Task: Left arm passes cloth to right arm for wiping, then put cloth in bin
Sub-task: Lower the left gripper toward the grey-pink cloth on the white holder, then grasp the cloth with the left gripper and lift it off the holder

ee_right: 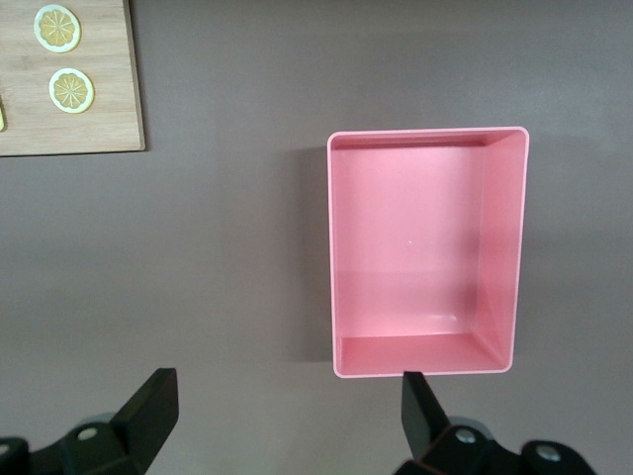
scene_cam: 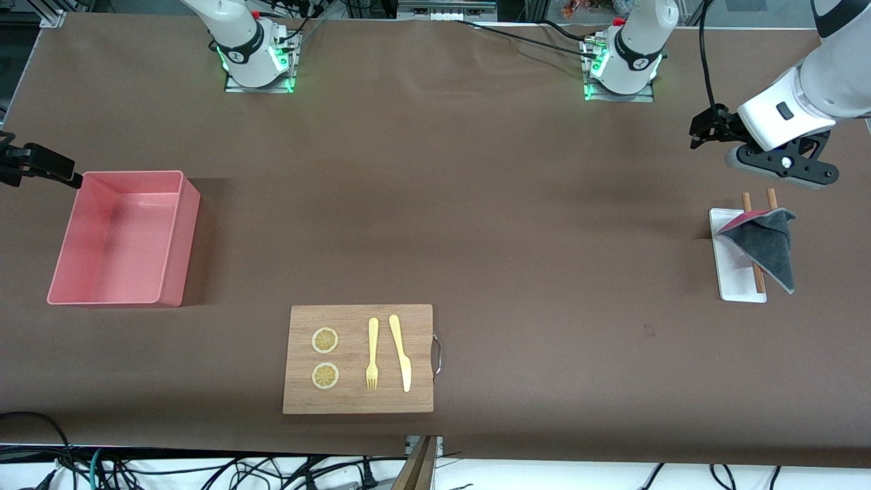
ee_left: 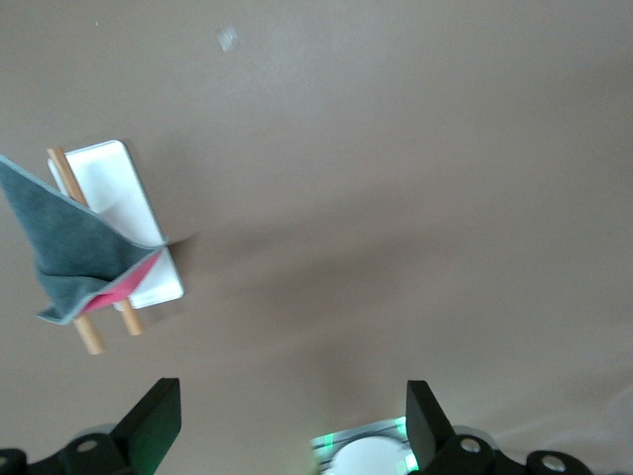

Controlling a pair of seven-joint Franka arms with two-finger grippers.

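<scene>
The cloth (scene_cam: 765, 245), dark grey with a crimson-pink edge showing, lies folded over two wooden sticks (scene_cam: 747, 201) on a small white tray (scene_cam: 731, 272) at the left arm's end of the table. It also shows in the left wrist view (ee_left: 79, 257). My left gripper (scene_cam: 704, 129) is up in the air over bare table beside that tray, open and empty (ee_left: 294, 416). The pink bin (scene_cam: 180, 238) stands empty at the right arm's end. My right gripper (scene_cam: 27, 163) is over the table beside the bin (ee_right: 415, 247), open and empty (ee_right: 287, 406).
A wooden board (scene_cam: 357, 395) with a metal handle lies nearer the front camera, between bin and tray. On it are two lemon slices (scene_cam: 325, 340), a yellow fork (scene_cam: 372, 354) and a yellow knife (scene_cam: 401, 350). The board's corner shows in the right wrist view (ee_right: 89, 119).
</scene>
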